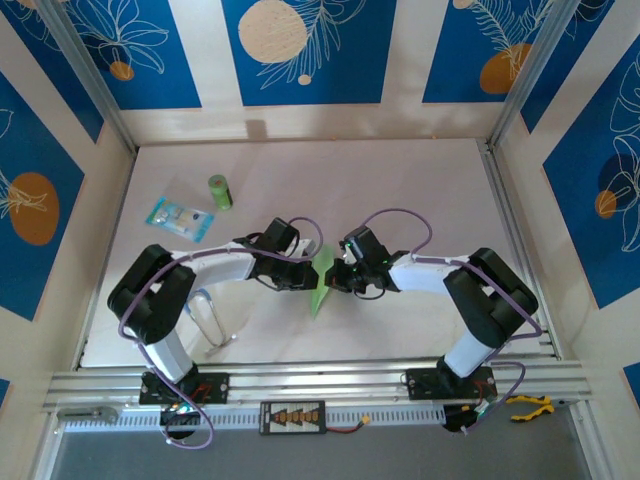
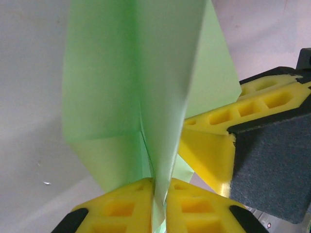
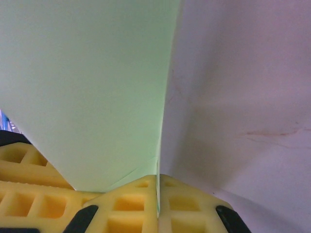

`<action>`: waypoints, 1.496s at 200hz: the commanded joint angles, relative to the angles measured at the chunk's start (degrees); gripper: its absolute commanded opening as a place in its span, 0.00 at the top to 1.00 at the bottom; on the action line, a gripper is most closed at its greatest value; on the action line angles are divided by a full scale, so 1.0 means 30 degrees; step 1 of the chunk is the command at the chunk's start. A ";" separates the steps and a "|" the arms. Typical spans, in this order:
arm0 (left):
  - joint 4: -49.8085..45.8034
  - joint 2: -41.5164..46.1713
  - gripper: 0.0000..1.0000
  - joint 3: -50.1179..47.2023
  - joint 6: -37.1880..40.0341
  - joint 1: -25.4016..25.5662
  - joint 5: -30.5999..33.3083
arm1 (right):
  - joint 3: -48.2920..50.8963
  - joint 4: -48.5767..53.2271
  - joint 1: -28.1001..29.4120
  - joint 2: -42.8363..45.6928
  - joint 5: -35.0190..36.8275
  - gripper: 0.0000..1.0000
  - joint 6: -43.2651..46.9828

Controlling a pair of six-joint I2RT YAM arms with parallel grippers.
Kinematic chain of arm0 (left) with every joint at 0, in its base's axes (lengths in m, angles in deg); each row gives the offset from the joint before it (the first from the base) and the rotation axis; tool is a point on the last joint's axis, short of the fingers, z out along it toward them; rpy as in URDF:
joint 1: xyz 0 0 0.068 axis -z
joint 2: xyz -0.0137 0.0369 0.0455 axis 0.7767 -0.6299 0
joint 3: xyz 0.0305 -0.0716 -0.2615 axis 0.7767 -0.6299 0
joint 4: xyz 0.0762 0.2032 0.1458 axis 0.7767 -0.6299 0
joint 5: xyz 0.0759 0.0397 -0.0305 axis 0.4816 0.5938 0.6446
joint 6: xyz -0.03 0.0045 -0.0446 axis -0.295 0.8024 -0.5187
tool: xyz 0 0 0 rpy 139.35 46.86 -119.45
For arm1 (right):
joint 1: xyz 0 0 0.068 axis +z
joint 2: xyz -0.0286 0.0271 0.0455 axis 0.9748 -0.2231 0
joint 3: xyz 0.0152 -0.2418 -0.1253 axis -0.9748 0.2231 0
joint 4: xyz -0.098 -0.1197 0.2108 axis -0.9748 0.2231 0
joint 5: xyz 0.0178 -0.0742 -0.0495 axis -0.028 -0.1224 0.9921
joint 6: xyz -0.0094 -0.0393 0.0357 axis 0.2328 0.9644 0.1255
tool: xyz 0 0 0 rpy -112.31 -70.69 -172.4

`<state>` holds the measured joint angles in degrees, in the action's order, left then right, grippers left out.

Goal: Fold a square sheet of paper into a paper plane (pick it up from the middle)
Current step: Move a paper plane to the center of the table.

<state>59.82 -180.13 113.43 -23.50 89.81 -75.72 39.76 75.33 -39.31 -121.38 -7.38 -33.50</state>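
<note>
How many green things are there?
2. The folded paper is pinched between the left gripper and right gripper mid-table; a small green cylinder stands far left on the table. More may hide beneath them.

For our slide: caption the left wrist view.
Left tool and right tool pinch the folded paper plane.

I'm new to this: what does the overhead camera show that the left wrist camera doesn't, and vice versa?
Overhead: the whole left arm and right arm, a small green cylinder and a blue-printed packet on the table. Left wrist: close up, the centre crease and flaps running into its yellow fingers. Both: the folded pale-green paper pinched by the left gripper and right gripper.
</note>
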 commanded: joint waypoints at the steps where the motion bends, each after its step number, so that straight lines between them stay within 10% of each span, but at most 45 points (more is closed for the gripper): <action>1: -0.0207 -0.0337 0.85 0.0383 -0.0253 0.0260 -0.0306 | 0.0245 -0.0476 -0.0061 -0.0190 -0.0596 0.94 -0.0322; 234: -0.1339 -0.1139 0.91 0.0990 0.0359 0.0763 0.1203 | 0.0771 -0.1568 -0.0324 -0.0453 -0.1358 0.94 -0.0719; 299: -0.4560 0.0019 0.98 0.1942 0.1246 0.0786 0.5066 | 0.1160 -0.0310 -0.0760 0.1035 -0.0459 0.71 -0.0071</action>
<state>53.59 -182.56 116.38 -22.21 91.62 -68.27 41.64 71.72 -40.82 -121.51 -9.70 -34.79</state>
